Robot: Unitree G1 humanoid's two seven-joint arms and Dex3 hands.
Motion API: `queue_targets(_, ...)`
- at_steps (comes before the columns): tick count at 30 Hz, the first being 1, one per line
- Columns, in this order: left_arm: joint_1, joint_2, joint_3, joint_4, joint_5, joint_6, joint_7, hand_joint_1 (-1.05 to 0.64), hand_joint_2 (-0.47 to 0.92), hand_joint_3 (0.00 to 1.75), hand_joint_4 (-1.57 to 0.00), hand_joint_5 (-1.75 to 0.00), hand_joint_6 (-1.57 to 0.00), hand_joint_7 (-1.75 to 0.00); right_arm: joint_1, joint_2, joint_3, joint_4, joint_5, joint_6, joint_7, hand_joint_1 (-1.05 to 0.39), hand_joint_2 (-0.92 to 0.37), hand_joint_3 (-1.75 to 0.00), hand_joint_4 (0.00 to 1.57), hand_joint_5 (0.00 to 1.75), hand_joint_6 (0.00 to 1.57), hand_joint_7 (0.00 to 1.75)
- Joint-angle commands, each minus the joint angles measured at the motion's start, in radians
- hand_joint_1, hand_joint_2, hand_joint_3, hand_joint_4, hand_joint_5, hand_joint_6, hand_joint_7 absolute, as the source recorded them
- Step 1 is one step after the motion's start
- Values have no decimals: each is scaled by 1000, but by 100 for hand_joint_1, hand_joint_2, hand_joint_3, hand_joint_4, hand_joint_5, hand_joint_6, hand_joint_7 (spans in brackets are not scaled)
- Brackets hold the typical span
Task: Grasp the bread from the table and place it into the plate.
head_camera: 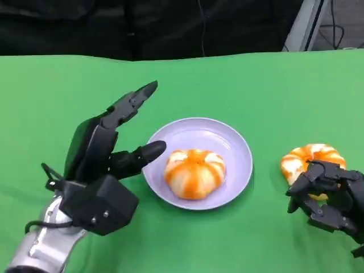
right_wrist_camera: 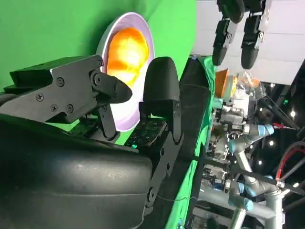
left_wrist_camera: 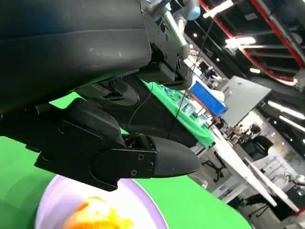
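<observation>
Reaching over the near edge of the second loaf, the right black many-fingered hand (head_camera: 329,200) has its fingers nearly closed above the round orange-and-white glazed bread bun (head_camera: 310,160) that lies on the green cloth-covered table (head_camera: 256,91), well right of the plate; the fingers are not gripping it. The left black hand (head_camera: 116,139) hovers just left of the pale lilac round plate (head_camera: 239,148) with fingers spread apart and holding nothing, one fingertip close to the plate's rim. In that plate sits another orange-and-white striped bun (head_camera: 195,173), slightly off-centre toward the front. The bun on the table looks light, soft and a little springy, with a glossy crust that may slip under hard plastic fingers, so it probably wants a wide, gentle hold from above across its sides rather than a pinch on the top, which could dent it. Room in the plate is tight beside the first bun
</observation>
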Motion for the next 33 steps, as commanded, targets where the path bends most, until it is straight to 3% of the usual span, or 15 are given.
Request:
queue_targets(1,22,22,26,-15,-28,-30,-14,-80,92,43,-58,-1,-46,-1,-7,-8,-6,-1,14,6,2,9,-83,-69,82,147,86,106)
queue_targets(14,74,23,65,-53,-62,-37,-33,-79,92,40,-61,-1,-48,-1,-5,-10,-10,-4,23,8,18,10,-84,-66,82,147,87,105)
queue_targets(33,160,-7,154,-15,-249,-183,-116,-72,92,36,-70,-3,-54,-1,-6,-14,-13,-3,31,21,29,8,-85,-64,81,147,86,105)
